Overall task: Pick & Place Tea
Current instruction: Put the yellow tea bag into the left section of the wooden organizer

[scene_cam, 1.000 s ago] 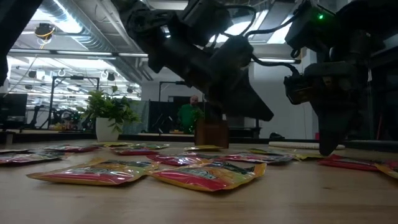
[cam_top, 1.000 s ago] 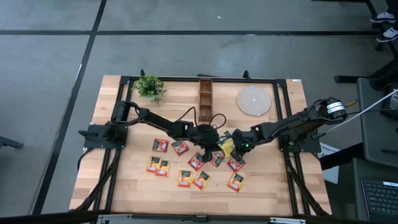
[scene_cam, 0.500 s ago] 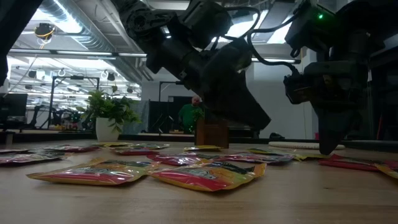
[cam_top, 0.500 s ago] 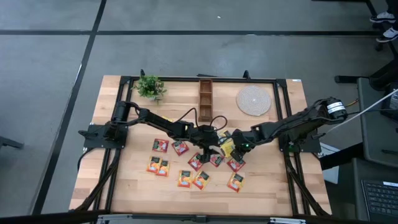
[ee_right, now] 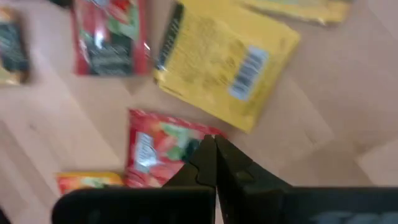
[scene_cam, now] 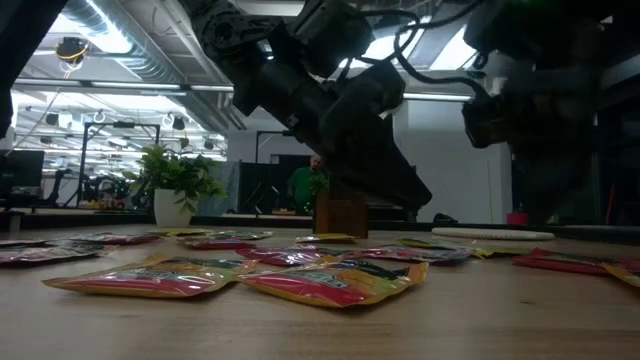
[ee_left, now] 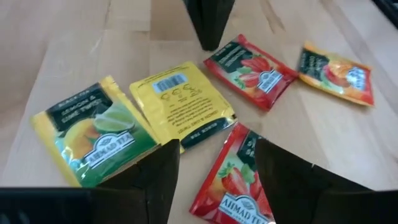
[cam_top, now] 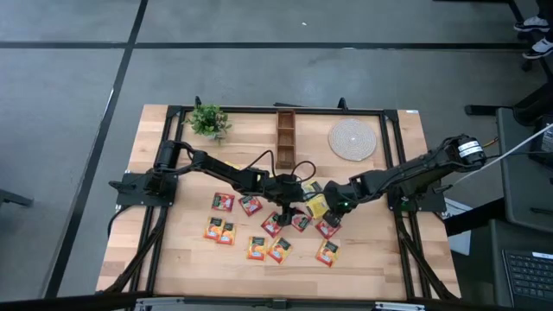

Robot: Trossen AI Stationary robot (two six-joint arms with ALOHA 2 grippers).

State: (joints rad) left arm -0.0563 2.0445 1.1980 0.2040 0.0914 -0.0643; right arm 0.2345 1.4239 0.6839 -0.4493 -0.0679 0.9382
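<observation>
- We see the left gripper [ee_left: 214, 171] with fingers apart, low over the tea sachets [cam_top: 275, 226] at the table's [cam_top: 173, 250] middle.
- The right gripper [ee_right: 214, 163] has fingers together, empty, above a red sachet [ee_right: 155, 146].

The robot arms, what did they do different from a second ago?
The left gripper opened its fingers above the tea sachets in the middle of the table; it holds nothing. The right gripper, shut, lifted up off the table, as the low view shows. The sachets, the plant, the wooden box and the round mat stayed put.
</observation>
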